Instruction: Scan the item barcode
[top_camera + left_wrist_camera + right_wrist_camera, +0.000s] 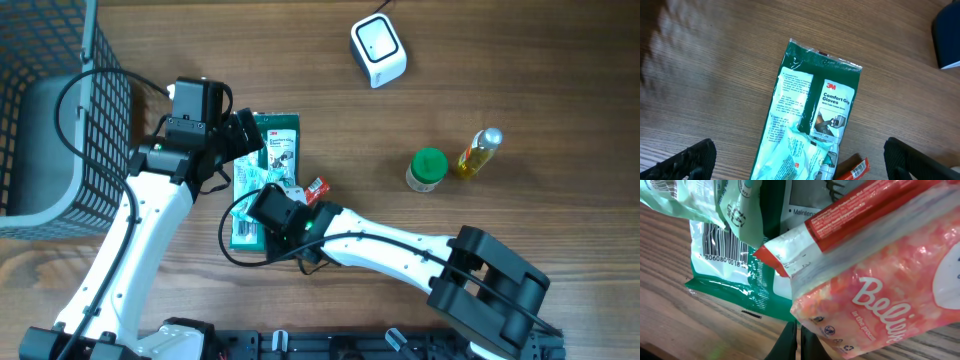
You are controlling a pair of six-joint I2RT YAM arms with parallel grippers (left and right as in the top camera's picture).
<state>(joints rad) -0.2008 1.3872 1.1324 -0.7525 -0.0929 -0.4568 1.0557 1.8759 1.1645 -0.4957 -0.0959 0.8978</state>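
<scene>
Overhead gives us the whole layout. The white scanner (378,50) sits at the upper middle of the counter (540,80), well apart from everything else. A green-capped jar (428,170) and a yellow bottle (479,152) stand just beside each other right of centre, and a wire basket (100,120) fills the upper left. The green glove pack (278,140) lies flat just left of centre under both arms. From up there we only get a red sliver of the pink packet (316,188), poking out beside the right arm's wrist. The right wrist view fills that in: the packet takes up most of the frame, raised over the glove pack. It's also a view where we can see a barcode (720,245), printed on the glove pack's end at upper left. The right claw (797,340) is closed at the bottom edge, tips pinched right on the packet's lower seam as far as we can tell. The left wrist view shows the glove pack's front label instead, with the left claw (800,160) spread fully wide above it, touching nothing.
</scene>
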